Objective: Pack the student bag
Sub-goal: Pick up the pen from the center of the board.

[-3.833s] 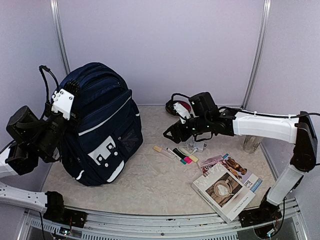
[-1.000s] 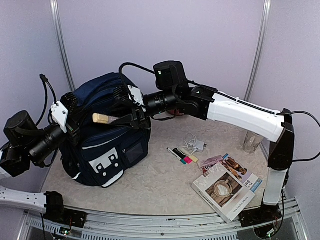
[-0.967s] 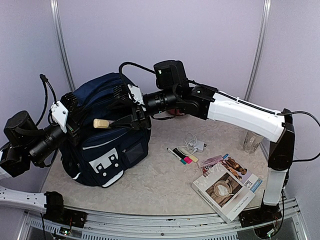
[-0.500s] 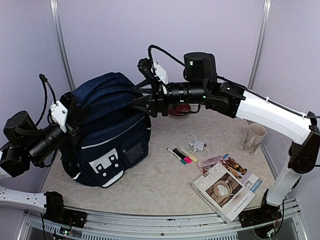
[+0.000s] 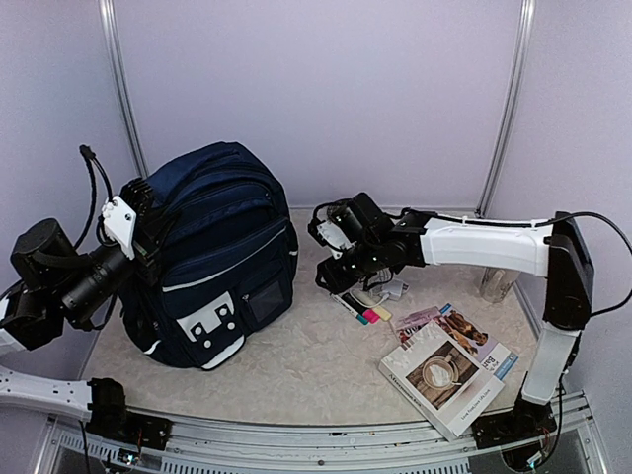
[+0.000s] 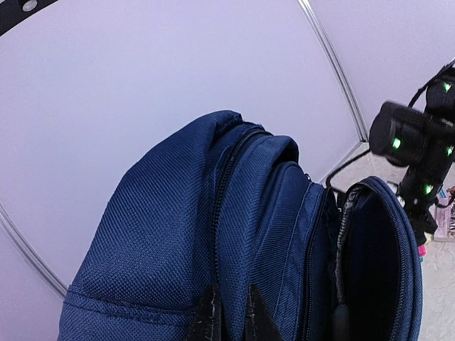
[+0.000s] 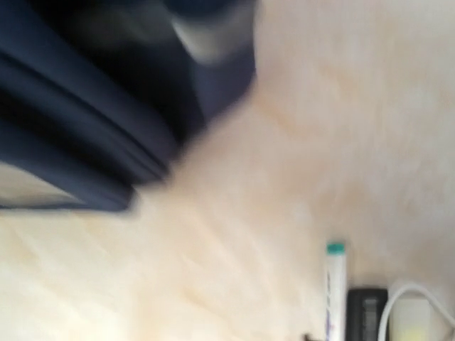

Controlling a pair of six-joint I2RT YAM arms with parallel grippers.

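Student bag (image 5: 212,247), that big navy fabric backpack, could slump if the left gripper (image 6: 231,312), clamped tight on its top fabric, slips. Right gripper (image 5: 331,273): can't tell if it's open or closed.

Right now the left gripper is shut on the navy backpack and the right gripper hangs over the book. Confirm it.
Wrong in one respect. The left gripper is shut on the backpack, but the right gripper hangs over the markers beside the bag, not over the book, which lies nearer the arm bases. The top external view shows it.
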